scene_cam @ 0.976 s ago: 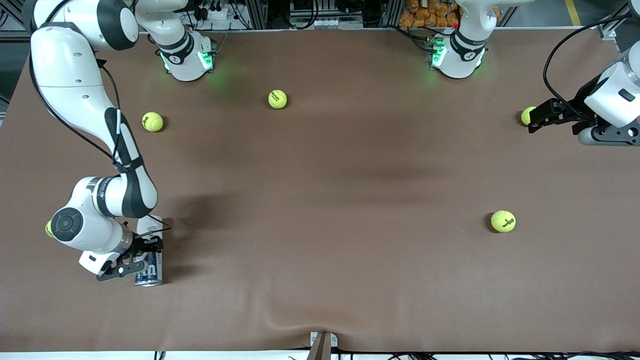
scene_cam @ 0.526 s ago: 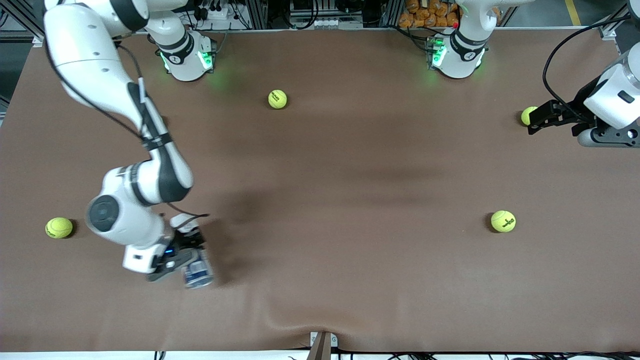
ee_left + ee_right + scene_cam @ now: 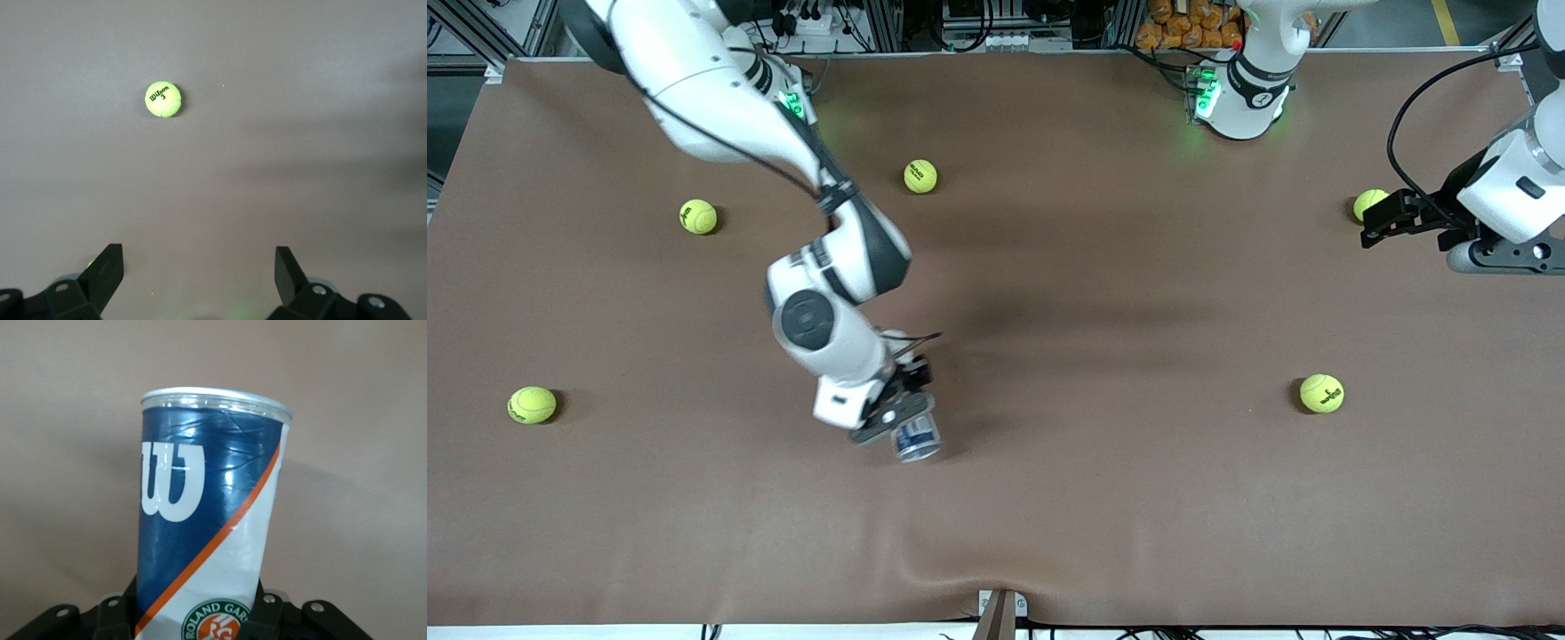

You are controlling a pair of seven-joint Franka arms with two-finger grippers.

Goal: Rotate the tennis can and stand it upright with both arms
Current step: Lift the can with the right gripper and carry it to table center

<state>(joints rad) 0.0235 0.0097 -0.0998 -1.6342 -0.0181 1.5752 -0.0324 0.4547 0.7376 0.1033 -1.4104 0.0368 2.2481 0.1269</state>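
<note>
My right gripper point(image 3: 901, 416) is shut on the tennis can point(image 3: 918, 437), a clear cylinder with a navy, white and orange label and a silvery rim. It holds the can tilted in the air over the middle of the table. In the right wrist view the can point(image 3: 207, 513) stands out from between the fingers point(image 3: 110, 613), rim end away from the hand. My left gripper point(image 3: 1373, 228) is open and empty, high over the left arm's end of the table beside a tennis ball point(image 3: 1369, 203). Its open fingers point(image 3: 107, 267) frame bare cloth.
Yellow tennis balls lie scattered on the brown cloth: one near the right arm's base point(image 3: 698, 216), one at mid-table toward the bases point(image 3: 920, 176), one at the right arm's end point(image 3: 532, 404), one toward the left arm's end point(image 3: 1321, 393). A ball point(image 3: 163, 99) shows in the left wrist view.
My right arm has lifted the can and carried it from the right arm's end of the table toward the middle. My left gripper has barely shifted.
</note>
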